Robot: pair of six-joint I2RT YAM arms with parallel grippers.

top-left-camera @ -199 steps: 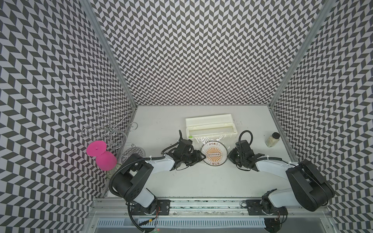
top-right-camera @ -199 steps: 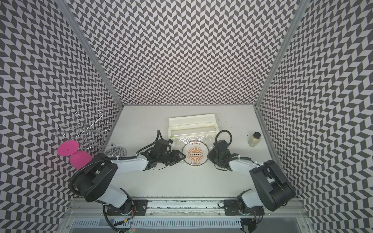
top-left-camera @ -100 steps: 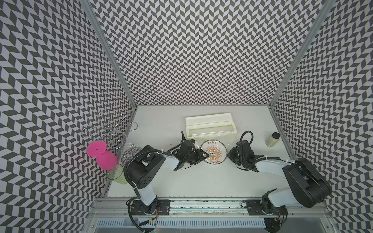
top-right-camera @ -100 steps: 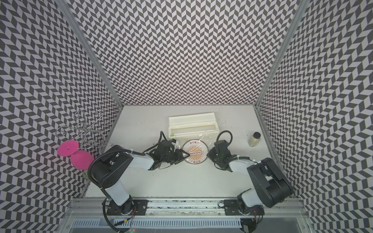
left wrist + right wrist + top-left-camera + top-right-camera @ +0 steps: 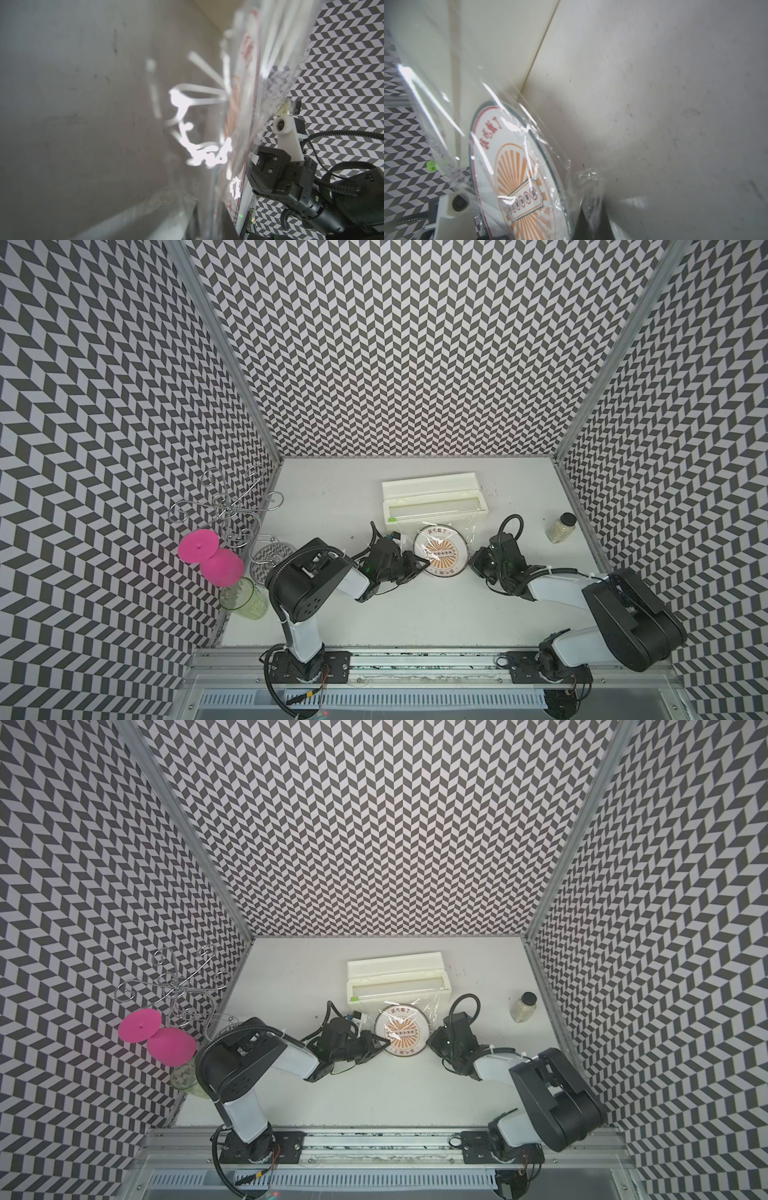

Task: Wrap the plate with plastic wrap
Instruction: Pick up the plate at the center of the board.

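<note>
Black-and-white chevron walls (image 5: 407,344) enclose a matte, pale grey tabletop (image 5: 415,614) on the left, far and right, under even light. Aluminium posts (image 5: 226,348) run up both far corners; a metal rail (image 5: 415,659) edges the near side.

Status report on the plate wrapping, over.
Left gripper at plate edge, grip unclear. Right gripper shut at opposite edge. Plastic wrap draped over plate, running back to its box. Nothing blocking.

The pale worktop (image 5: 415,614) carries the plate (image 5: 441,549) at its centre, a cream box (image 5: 432,497) just beside it at twelve o'clock, a small jar (image 5: 561,527) toward two o'clock, and seemingly a green tumbler (image 5: 245,599) at eight o'clock.
</note>
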